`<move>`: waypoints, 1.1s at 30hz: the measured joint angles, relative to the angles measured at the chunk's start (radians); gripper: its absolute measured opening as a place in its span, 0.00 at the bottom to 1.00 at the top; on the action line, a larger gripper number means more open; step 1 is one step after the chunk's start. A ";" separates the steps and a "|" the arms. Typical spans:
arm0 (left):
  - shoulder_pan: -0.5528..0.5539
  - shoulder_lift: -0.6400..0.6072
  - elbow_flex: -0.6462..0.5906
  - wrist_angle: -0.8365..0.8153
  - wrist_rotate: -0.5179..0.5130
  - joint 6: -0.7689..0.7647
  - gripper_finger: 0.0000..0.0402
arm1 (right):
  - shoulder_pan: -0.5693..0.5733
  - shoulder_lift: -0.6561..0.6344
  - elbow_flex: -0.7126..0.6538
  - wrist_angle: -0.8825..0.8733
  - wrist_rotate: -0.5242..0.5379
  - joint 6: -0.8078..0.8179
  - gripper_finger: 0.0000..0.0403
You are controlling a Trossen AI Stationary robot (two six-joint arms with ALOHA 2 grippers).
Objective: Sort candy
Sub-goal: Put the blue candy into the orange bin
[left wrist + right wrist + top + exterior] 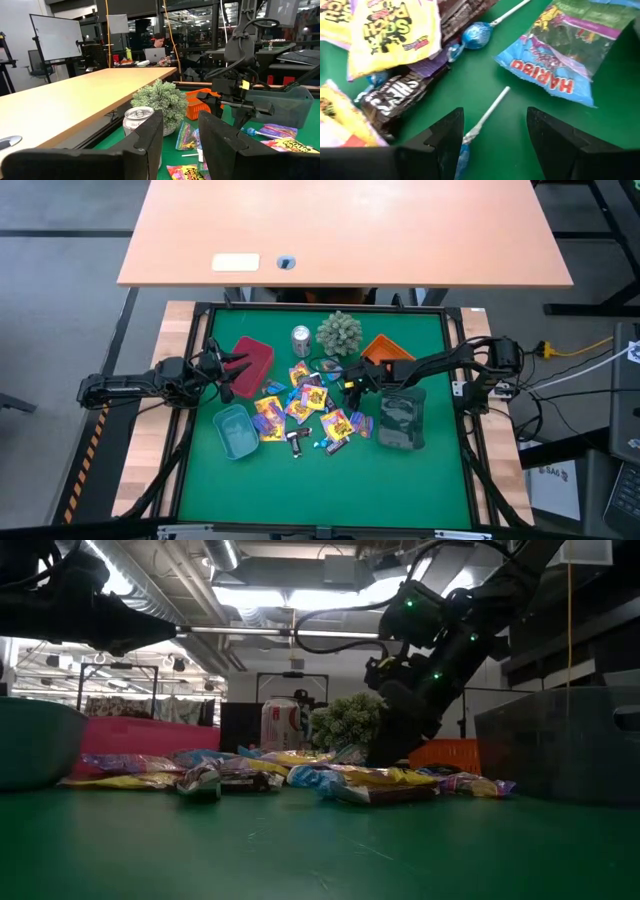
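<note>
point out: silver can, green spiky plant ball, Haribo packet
silver can (301, 339): high view, on its top.
green spiky plant ball (339, 332): high view, on the middle of its spikes.
Haribo packet (560, 60): right wrist view, on the middle of its printed face.

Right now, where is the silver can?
In the high view the silver can stands near the mat's far edge, between the red tray on its left and the green spiky plant ball on its right.

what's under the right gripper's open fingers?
Right gripper hovers, open, over a blue-wrapped lollipop lying on the green mat. The lollipop's head is partly hidden by one finger.
</note>
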 joint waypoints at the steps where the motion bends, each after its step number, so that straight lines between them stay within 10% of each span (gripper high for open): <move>1: 0.000 0.000 0.000 0.000 0.000 0.000 0.29 | 0.000 0.000 0.000 -0.002 -0.006 0.000 0.53; 33: 0.000 0.000 0.000 0.000 0.000 0.001 0.29 | 0.026 0.000 -0.001 -0.017 -0.012 -0.010 0.53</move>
